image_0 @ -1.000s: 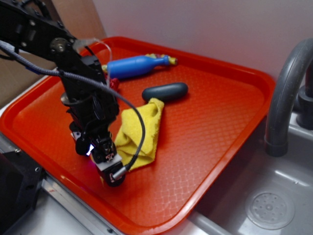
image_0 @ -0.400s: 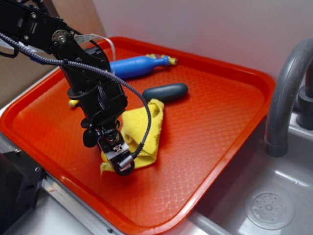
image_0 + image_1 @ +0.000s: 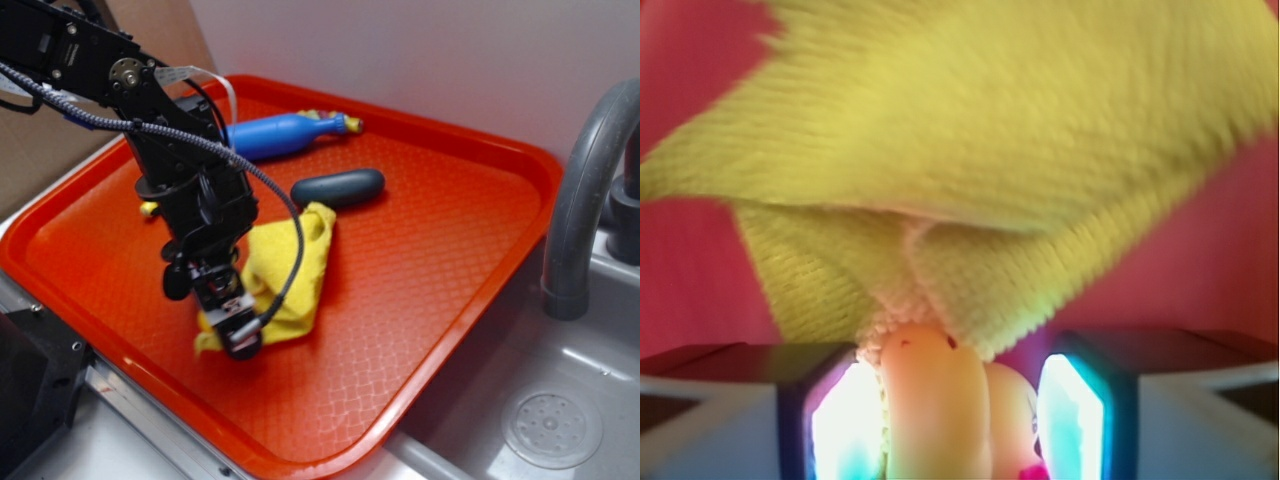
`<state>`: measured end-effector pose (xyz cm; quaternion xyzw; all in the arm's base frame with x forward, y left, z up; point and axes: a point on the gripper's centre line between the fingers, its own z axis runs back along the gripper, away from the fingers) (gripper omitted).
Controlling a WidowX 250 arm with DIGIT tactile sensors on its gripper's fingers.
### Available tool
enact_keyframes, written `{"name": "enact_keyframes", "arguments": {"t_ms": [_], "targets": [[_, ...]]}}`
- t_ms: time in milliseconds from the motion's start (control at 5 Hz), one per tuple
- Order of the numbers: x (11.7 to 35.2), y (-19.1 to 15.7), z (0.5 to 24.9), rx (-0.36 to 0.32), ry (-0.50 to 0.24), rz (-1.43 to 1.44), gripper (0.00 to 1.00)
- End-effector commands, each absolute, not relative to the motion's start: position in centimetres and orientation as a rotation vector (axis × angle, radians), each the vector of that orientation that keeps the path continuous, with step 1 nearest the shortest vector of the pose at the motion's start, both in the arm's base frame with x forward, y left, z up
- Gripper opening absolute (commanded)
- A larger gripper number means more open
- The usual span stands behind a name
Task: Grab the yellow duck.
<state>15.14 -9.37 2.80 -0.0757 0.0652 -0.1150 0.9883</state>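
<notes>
The yellow duck, as I read it, sits between the fingers of my hand, against the yellow cloth. The hand is most likely clamped on it; lifting looks left to do.

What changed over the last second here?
The gripper shifted slightly right onto the cloth, whose near corner slid toward the tray's front edge. A glossy yellow thing, likely the duck, sits between the fingers; most likely gripped. Bottle and dark oval stayed put.
</notes>
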Motion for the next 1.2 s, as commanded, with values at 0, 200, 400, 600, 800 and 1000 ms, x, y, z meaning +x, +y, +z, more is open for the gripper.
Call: {"name": "enact_keyframes", "arguments": {"t_ms": [0,200,400,600,800,1000], "targets": [[17.1,-8.4,13.3,-0.079,-0.045,-0.125,0.00],[18.2,-6.8,18.3,-0.031,-0.068,-0.024,0.00],[19.2,-5.7,23.4,0.022,-0.088,0.044,0.00],[19.8,-4.7,25.5,0.029,-0.089,0.101,0.00],[19.9,-3.8,26.7,0.006,-0.111,0.131,0.00],[20.1,-3.7,26.4,-0.041,-0.110,0.082,0.00]]}}
